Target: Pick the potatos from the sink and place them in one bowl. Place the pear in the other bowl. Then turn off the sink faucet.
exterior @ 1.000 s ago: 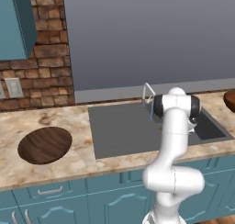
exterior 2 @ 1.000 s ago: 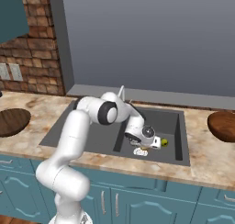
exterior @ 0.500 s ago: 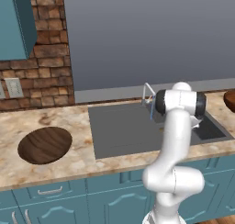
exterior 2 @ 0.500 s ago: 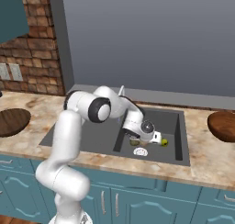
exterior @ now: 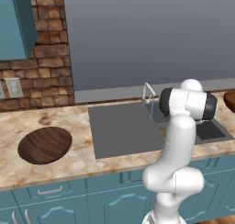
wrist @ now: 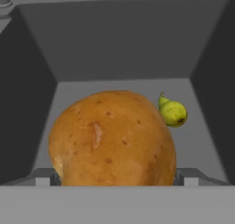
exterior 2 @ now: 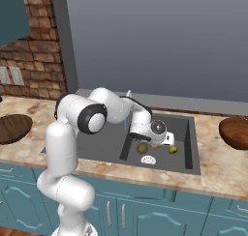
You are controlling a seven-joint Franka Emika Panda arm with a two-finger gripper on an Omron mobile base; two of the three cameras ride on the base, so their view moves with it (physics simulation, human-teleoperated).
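Speckled, rounded golden-orange potato (wrist: 112,138) fills the wide-spread fingers (wrist: 183,177).

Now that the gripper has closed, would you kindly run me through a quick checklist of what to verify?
1. Gripper closed: ok, fingers sit either side.
2. Golden potato centred between the fingers: ok.
3. Pear apart from the potato: ok, beyond it in the sink.
4. Olive potato out of the grasp: ok.
5. Dark bowl free to receive: ok.
6. Faucet off: cannot tell.
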